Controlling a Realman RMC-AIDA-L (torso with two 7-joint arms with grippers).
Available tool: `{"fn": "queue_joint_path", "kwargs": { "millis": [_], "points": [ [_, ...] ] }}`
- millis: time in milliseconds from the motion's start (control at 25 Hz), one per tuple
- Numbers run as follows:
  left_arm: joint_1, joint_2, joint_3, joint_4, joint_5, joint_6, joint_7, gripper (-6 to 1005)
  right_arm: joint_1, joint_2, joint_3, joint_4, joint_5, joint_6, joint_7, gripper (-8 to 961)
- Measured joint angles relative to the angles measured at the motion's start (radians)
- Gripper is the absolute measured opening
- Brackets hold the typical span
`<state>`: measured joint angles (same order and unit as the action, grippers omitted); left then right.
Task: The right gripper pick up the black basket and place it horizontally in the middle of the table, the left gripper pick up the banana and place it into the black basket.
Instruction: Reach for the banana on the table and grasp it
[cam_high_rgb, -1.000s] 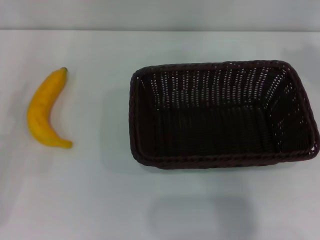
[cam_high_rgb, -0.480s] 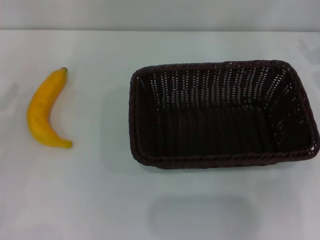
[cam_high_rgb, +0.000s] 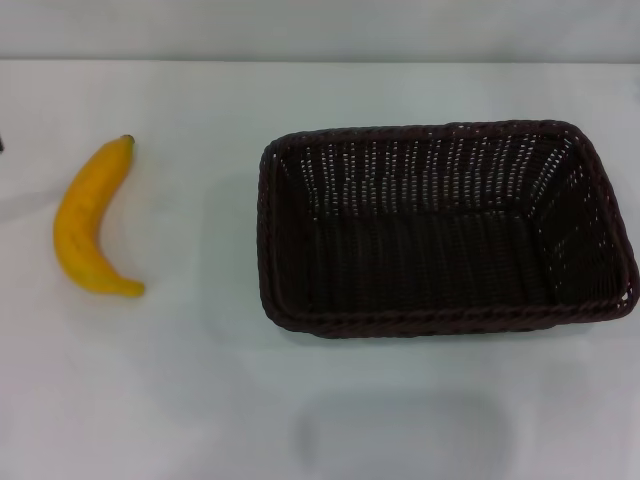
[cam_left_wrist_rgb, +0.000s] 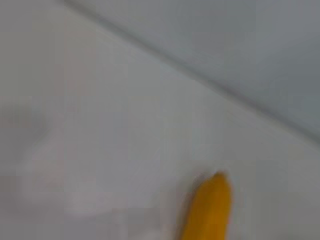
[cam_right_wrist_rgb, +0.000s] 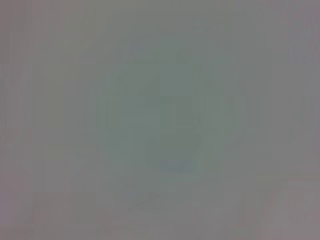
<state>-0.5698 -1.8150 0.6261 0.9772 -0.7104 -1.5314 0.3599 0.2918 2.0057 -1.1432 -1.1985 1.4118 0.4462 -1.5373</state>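
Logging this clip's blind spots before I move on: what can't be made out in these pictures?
- Left gripper: head view, only a dark sliver at the frame edge; open or shut unclear.
- Right gripper: in no view; the right wrist view shows only a featureless grey blur.
- Banana: left wrist view, blurred and cut off by the frame edge.
- Basket: head view, its dark weave hides floor detail.

Yellow banana (cam_high_rgb: 88, 222) lies well left of the empty black basket (cam_high_rgb: 445, 228).

Only a small black sliver of the left gripper (cam_high_rgb: 1, 144) shows.
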Motion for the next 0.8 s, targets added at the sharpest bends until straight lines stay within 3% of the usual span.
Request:
{"fn": "queue_joint_path", "kwargs": {
  "millis": [160, 320, 400, 520, 640, 800],
  "points": [
    [-0.083, 0.037, -0.003, -0.003, 0.188, -0.073, -0.073, 652, 0.008, 0.001, 0.002, 0.003, 0.004, -0.02, -0.037, 623],
    [-0.197, 0.048, 0.002, -0.103, 0.39, -0.078, -0.089, 664, 0.006, 0.001, 0.019, 0.004, 0.008, -0.032, -0.053, 624],
    [-0.236, 0.042, 0.003, -0.148, 0.438, -0.062, -0.085, 669, 0.006, 0.001, 0.027, 0.014, 0.01, -0.038, -0.068, 624],
    [-0.283, 0.016, 0.006, -0.2, 0.486, -0.022, -0.068, 678, 0.015, 0.001, 0.028, 0.043, 0.012, -0.052, -0.088, 624],
    [-0.317, -0.01, 0.025, -0.247, 0.494, 0.02, -0.051, 890, 0.02, 0.002, 0.028, 0.06, 0.013, -0.063, -0.097, 624],
    [-0.335, -0.029, 0.075, -0.316, 0.499, 0.054, -0.052, 886, 0.022, 0.002, 0.026, 0.067, 0.014, -0.066, -0.1, 623]
  ]
}}
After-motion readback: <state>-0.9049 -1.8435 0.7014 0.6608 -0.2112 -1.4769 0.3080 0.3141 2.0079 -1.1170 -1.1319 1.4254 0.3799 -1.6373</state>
